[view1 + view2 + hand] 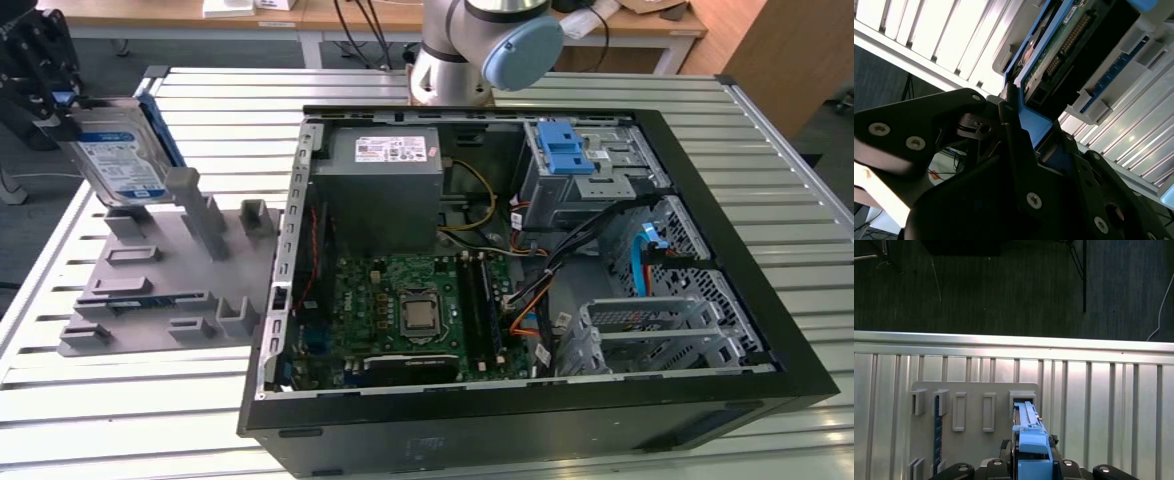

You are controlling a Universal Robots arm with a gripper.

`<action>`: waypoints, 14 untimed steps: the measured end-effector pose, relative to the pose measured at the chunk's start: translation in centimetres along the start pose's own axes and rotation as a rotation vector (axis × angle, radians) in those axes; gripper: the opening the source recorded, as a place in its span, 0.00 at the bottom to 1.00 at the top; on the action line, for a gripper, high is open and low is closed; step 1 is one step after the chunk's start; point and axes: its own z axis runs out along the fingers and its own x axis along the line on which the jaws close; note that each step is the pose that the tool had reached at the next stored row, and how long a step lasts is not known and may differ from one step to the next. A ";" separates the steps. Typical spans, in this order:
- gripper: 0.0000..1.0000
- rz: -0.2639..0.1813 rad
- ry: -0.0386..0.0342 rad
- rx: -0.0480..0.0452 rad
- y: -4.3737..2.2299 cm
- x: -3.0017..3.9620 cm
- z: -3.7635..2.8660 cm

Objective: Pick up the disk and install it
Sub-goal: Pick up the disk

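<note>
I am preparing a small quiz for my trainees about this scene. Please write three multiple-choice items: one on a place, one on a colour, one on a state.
1. Where is the disk relative to the computer case? A. inside it. B. outside it, at the grey holder plate. C. under it.
2. What colour is the disk's carrier bracket? A. red. B. yellow. C. blue.
3. How is the pincer? A. shut on the disk. B. open, far from the disk. C. shut on a cable.
Key: 1 B, the disk stands upright at the plate, to the exterior view's left of the case; 2 C, blue plastic frames it in both wrist views; 3 A, its fingers clamp the bracket in the second wrist view.
</note>
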 end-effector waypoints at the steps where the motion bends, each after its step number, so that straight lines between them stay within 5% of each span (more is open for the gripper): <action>1: 0.36 0.000 0.0000 0.0001 0.00 0.00 -0.05; 14: 0.36 0.000 0.0000 0.0000 0.01 -0.01 -0.57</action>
